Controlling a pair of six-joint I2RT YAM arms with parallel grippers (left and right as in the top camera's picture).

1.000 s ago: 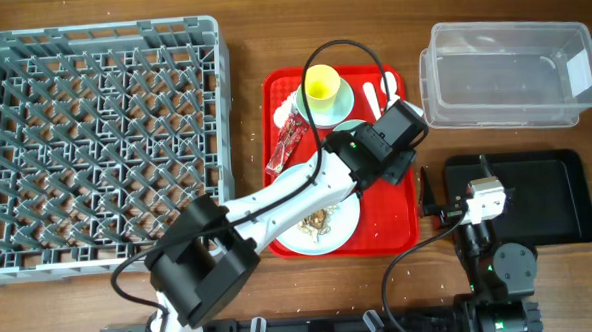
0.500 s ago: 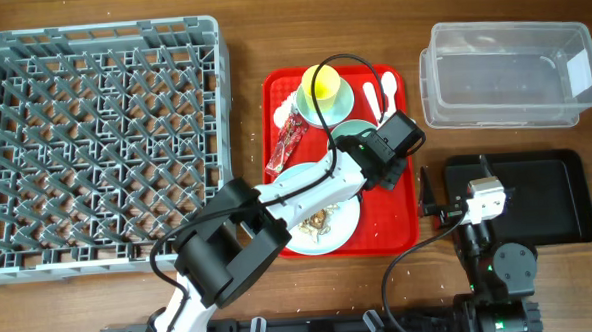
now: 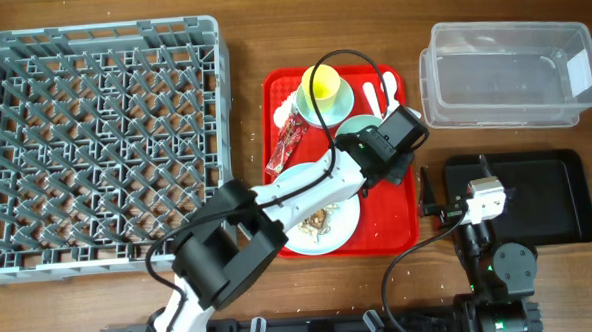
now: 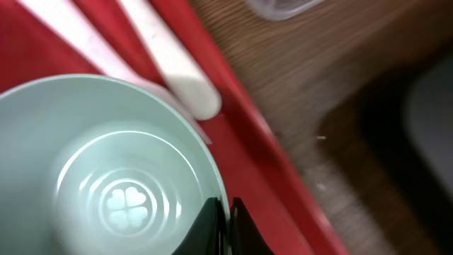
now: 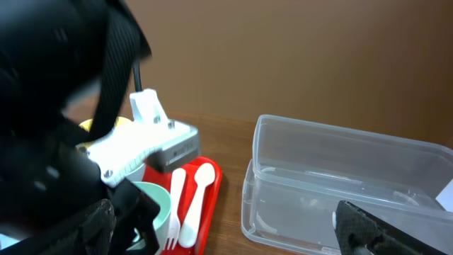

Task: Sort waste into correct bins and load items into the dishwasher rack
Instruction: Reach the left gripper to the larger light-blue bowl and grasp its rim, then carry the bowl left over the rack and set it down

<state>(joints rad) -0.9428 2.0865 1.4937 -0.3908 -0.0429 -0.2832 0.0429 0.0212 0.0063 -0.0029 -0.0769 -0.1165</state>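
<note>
On red tray (image 3: 399, 232) | left wrist: left pincer (image 4: 226, 225) pinches mint-green bowl (image 4: 106, 177) rim, hidden overhead | right pincer (image 5: 226, 223) wide

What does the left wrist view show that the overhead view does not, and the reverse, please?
Only the left wrist: the clover mark in the bottom of the mint-green bowl, and the left pincer closed on its rim. Only the overhead: the dishwasher rack, yellow cup, red wrapper and large plate. Both: the red serving tray, a white utensil handle and the clear tub.
</note>
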